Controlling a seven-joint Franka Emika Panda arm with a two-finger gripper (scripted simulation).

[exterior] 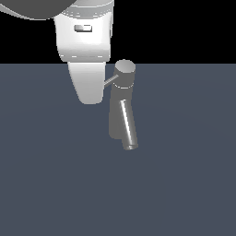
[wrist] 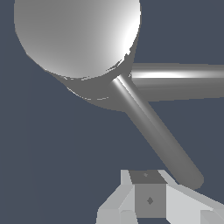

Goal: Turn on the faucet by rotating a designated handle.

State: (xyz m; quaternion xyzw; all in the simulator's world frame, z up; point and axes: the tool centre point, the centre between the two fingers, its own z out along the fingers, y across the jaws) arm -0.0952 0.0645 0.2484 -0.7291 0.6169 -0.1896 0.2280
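Handle work set my pose: my gripper hung just beside its free end, so a sideways push could swing it; how wide my fingers stood I could not tell. Beyond, the faucet stood upright mid-floor.

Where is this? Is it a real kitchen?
Probably not: it looks like a computer simulation. A lone grey faucet stands on a bare, flat blue-grey floor under plain black, with a smooth white gripper beside its handle.
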